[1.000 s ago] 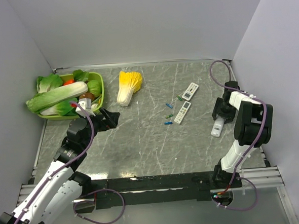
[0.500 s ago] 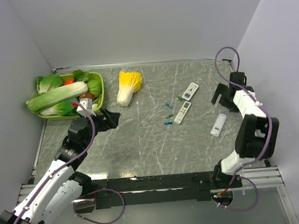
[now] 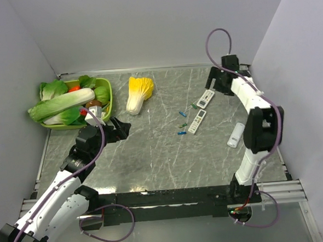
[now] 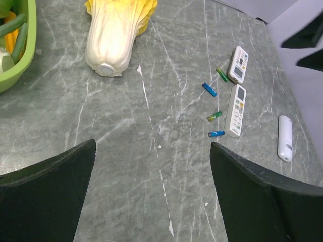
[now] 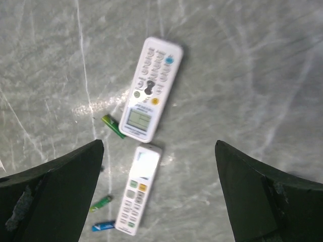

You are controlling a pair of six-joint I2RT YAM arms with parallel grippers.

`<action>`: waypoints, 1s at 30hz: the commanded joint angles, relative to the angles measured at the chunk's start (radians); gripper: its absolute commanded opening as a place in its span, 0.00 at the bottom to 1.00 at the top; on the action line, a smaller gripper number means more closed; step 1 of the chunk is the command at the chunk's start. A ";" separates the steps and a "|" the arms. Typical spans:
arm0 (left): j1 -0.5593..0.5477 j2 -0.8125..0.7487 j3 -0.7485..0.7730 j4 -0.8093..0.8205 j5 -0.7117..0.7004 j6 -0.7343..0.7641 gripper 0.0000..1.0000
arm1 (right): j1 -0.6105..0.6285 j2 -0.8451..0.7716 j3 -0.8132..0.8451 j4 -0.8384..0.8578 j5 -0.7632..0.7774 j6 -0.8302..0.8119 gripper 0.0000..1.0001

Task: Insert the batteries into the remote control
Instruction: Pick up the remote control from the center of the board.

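Right jaws gape wide and empty, hovering over two white remotes [image 5: 150, 87]. The batteries [image 5: 113, 126] lie loose on the tabletop [image 5: 242, 60] just beside them. Left jaws are open too, holding nothing. Button lettering is too blurred to read.

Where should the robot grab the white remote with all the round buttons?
Probably by its two long edges, near the middle, coming straight down. The remote lies flat, buttons up, on the table, so only its thin sides are free, and across is its narrower way. The middle also keeps clear of the green battery beside its display end.
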 commanded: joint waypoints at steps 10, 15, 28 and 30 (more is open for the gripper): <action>0.005 0.025 -0.006 0.005 0.022 -0.034 0.97 | 0.168 0.145 -0.049 -0.147 0.051 0.181 0.92; 0.005 0.035 -0.012 0.026 0.036 -0.030 0.97 | 0.194 0.200 -0.032 -0.150 0.046 0.205 0.83; 0.003 0.007 -0.023 0.033 0.060 -0.031 0.97 | 0.205 0.206 -0.092 -0.123 0.054 0.214 0.30; 0.003 0.007 -0.021 0.043 0.073 -0.031 0.97 | 0.205 0.163 -0.122 -0.109 0.042 0.201 0.22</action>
